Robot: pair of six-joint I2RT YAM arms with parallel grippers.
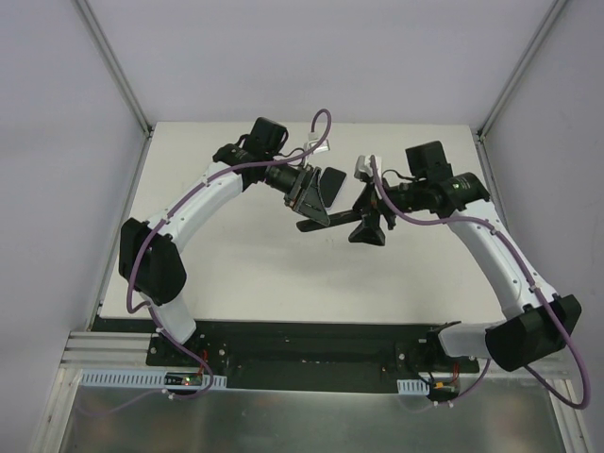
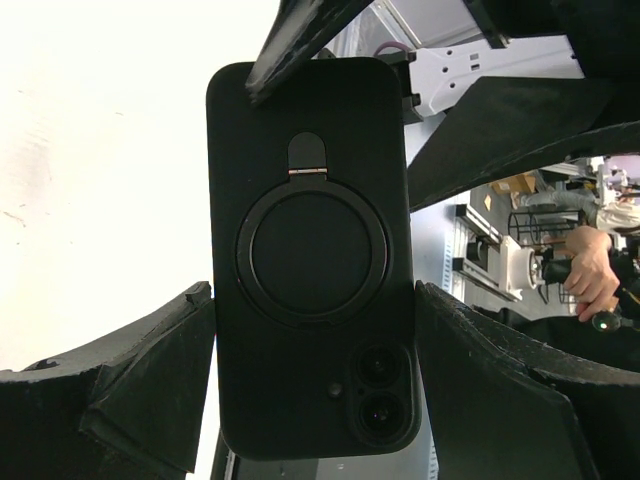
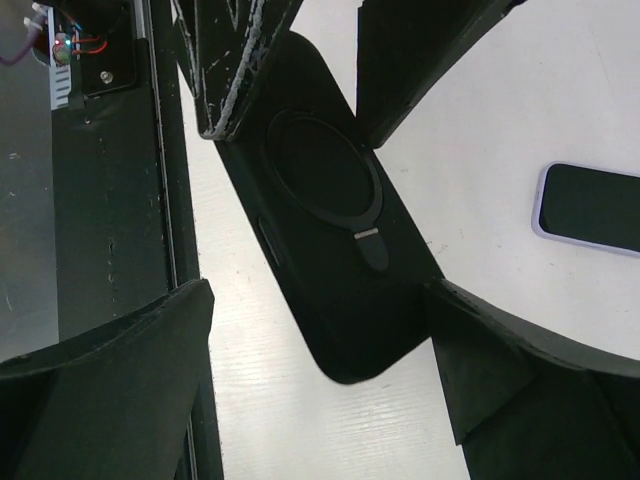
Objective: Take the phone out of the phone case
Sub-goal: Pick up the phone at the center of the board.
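Aloft, phone case — clamped inside left gripper

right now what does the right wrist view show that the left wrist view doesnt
Only the right wrist view: a lavender-edged phone with a dark screen, lying on the white table. Only the left wrist view: the case's two round camera openings. Both: the black phone case with a round ring stand, clamped across its width by the left tool.
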